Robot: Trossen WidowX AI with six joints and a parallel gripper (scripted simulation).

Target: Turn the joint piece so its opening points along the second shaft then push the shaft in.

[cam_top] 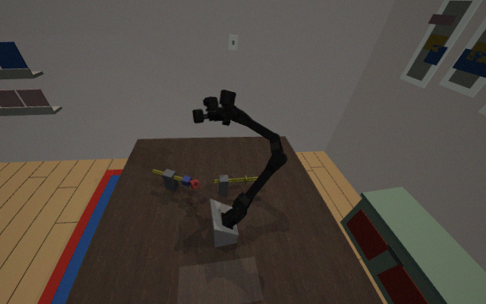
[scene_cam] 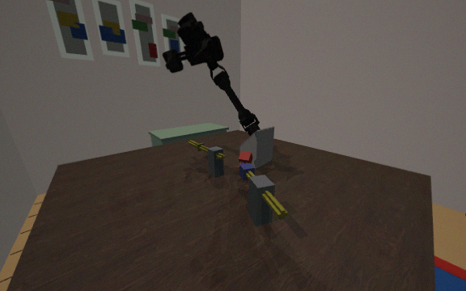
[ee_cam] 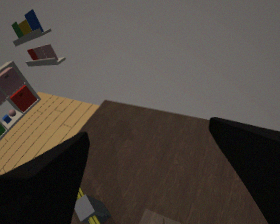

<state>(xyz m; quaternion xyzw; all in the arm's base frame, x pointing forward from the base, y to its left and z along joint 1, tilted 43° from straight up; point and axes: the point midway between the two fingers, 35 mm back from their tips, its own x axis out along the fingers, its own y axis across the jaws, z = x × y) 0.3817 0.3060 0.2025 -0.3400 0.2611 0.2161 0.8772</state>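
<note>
The first shaft [cam_top: 157, 171] [scene_cam: 275, 204] passes through its grey block [cam_top: 170, 180] [scene_cam: 260, 202] and ends in a blue hinge part [cam_top: 186, 181] [scene_cam: 247, 171]. The red joint piece [cam_top: 195, 183] [scene_cam: 245, 157] sits beyond it, tilted; where its opening points is too small to tell. The second yellow shaft [cam_top: 234, 180] [scene_cam: 205, 148] runs through the second block [cam_top: 224, 185] [scene_cam: 216, 162], its near tip apart from the red piece. My gripper [cam_top: 204, 109] [ee_cam: 151, 131] is open and empty, high above the table, touching nothing. A block [ee_cam: 84, 207] with yellow shaft shows low in the wrist view.
The arm's pale angled base [cam_top: 225, 237] [scene_cam: 264, 147] stands on the dark table [cam_top: 142, 249] [scene_cam: 136, 226] near both blocks. A flat pale panel [cam_top: 219, 280] lies at the front in the top view. A green cabinet [cam_top: 420, 228] stands right of the table.
</note>
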